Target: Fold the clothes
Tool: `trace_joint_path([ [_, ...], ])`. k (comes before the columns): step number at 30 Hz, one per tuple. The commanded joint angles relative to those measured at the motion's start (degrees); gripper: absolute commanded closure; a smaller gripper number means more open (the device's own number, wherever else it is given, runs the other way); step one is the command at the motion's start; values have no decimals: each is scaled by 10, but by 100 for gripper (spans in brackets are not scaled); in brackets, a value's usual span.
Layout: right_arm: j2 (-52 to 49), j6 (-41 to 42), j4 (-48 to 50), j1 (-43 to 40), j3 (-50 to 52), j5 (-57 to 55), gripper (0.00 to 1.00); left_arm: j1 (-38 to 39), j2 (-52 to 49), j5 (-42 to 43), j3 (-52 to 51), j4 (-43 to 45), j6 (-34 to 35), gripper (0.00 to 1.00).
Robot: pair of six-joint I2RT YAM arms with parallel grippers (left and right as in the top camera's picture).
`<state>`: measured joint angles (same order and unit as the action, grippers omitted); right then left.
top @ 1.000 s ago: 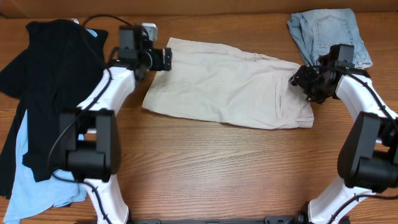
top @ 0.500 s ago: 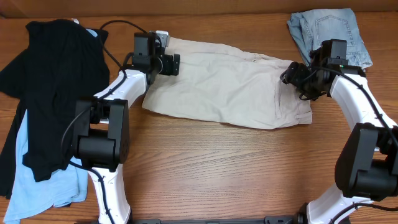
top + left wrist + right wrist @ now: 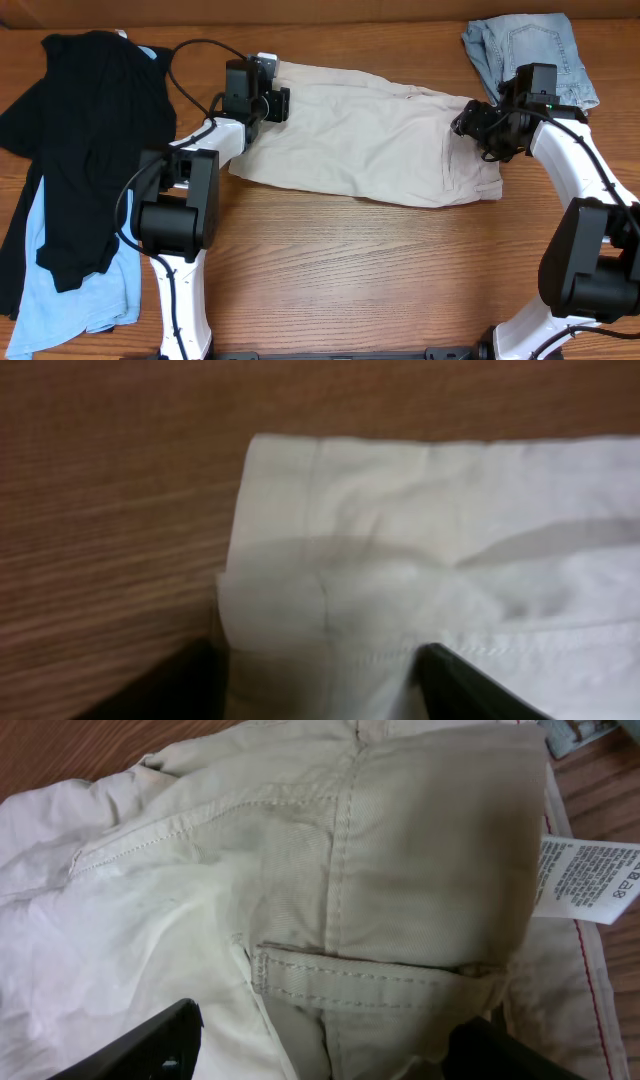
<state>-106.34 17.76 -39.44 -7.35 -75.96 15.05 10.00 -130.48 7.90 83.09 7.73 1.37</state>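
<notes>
From overhead, the beige khaki shorts (image 3: 370,140) lie spread flat across the middle of the wooden table (image 3: 350,270). The waistband end is toward the robot's right. The left tool (image 3: 278,103) sits at the shorts' far left corner, and the right tool (image 3: 465,122) is over the waistband edge on the opposite side. A black top (image 3: 90,130) is draped at the left end of the table over a light-blue shirt (image 3: 60,290). Pale denim shorts (image 3: 530,50) lie at the far right corner, just beyond the right arm.

In the left wrist view, the left tool (image 3: 320,695) has its dark fingers (image 3: 185,685) set wide apart. The hemmed corner of the khaki shorts (image 3: 400,540) lies between them on the table (image 3: 110,510). The cloth is not pinched.

In the right wrist view, the right tool (image 3: 330,1055) is likewise spread, one finger (image 3: 150,1045) at each side of the frame. Between them lie the folded waistband of the khaki shorts (image 3: 300,850) and a belt loop (image 3: 370,980). A white care label (image 3: 590,880) sticks out to the right.
</notes>
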Motion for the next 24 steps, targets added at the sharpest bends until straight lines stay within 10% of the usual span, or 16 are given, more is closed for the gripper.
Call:
trace_joint_path([
  [1, 16, -2, 6, 4, -9, 0, 21, 6, -7, -4, 3, 23, 6, 43],
  [10, 16, -2, 14, 4, -9, 0, 21, 6, 2, -4, 3, 67, 30, 82],
  [24, 16, -2, 25, 4, -9, -11, 19, 6, 49, -85, 3, 110, 28, 96],
])
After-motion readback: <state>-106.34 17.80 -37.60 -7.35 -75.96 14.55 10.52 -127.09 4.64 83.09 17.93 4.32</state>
